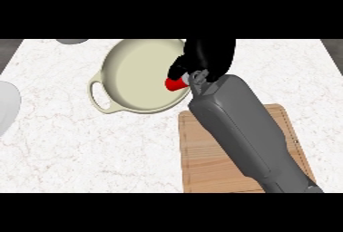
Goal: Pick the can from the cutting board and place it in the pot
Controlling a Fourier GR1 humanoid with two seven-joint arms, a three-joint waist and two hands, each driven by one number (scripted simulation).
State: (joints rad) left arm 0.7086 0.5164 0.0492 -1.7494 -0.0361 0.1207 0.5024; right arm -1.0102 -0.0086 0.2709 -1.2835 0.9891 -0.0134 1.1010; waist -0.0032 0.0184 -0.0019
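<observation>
The red can (175, 84) was off the wooden cutting board (221, 172) and sat over the right side of the cream pot (110, 72), the right hand (208, 56) curled around it. Lifting and carrying looked done; lowering and letting go remained. The can was probably clear of the pot's floor, though the hand hid most of it. No label or writing could be read.

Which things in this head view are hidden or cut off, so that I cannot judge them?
- Can: mostly hidden by the right hand; only a red part shows.
- Pot: its right rim is behind the hand.
- Cutting board: its middle is under the forearm.
- Left hand: not in view.
- White objects at the left edge and top edge: cut off, unidentifiable.
</observation>
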